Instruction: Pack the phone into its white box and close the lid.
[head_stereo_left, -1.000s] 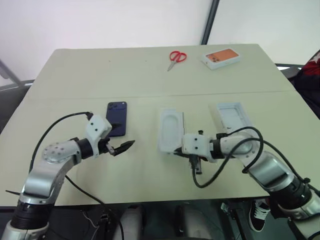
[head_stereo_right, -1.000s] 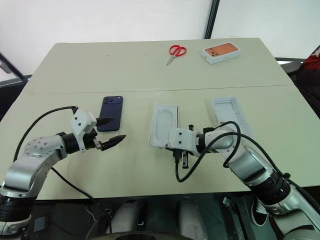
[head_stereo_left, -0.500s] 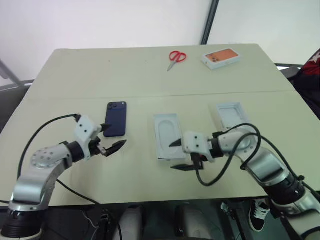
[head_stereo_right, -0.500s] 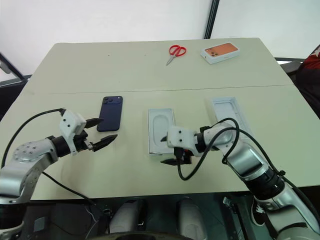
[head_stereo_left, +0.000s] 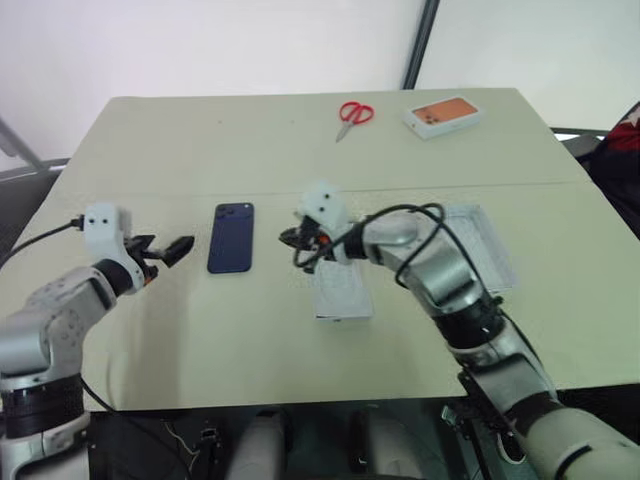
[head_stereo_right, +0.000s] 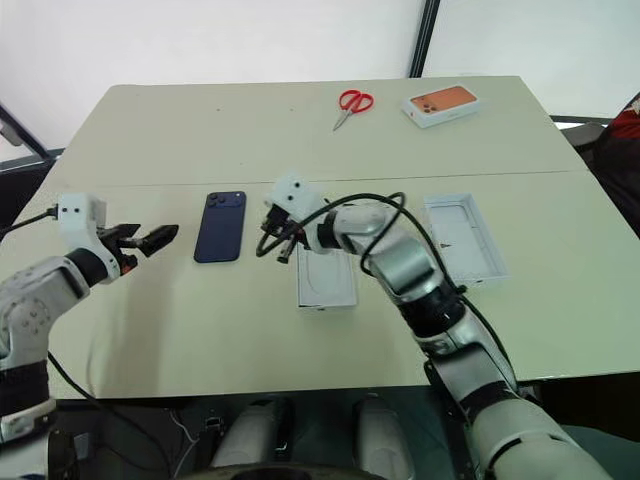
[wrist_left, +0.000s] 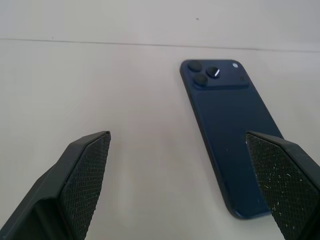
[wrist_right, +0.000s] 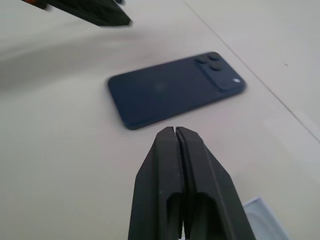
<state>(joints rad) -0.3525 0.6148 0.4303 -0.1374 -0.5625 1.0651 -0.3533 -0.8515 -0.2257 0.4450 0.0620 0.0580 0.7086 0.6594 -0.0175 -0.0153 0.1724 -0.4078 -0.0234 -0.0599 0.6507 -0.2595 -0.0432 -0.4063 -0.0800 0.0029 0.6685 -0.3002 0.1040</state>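
Navy phone (head_stereo_left: 231, 237) lies flat on table (head_stereo_left: 200, 150) betw. both grippers, long axis running away from robot, camera end far

L gripper (head_stereo_left: 160, 249) spread wide, empty, just left of it; R gripper (head_stereo_left: 291, 240) pressed shut, empty, just right, above insert (head_stereo_left: 338, 290); lid (head_stereo_left: 478, 247) well right; bare table is left around phone

The table (head_stereo_right: 200, 130) is showing a pale cream-beige top, and the phone (head_stereo_right: 220, 226) lying on it is showing a dark navy-blue back with black camera rings at one corner. Near the far edge, the scissors (head_stereo_right: 352, 104) are showing bright red handles, and a box (head_stereo_right: 442, 105) toward the far right corner is showing white sides with an orange phone picture on top. The insert (head_stereo_right: 326, 280) and the lid (head_stereo_right: 463, 238) are both showing white, the lid's inside looking pale grey-white.
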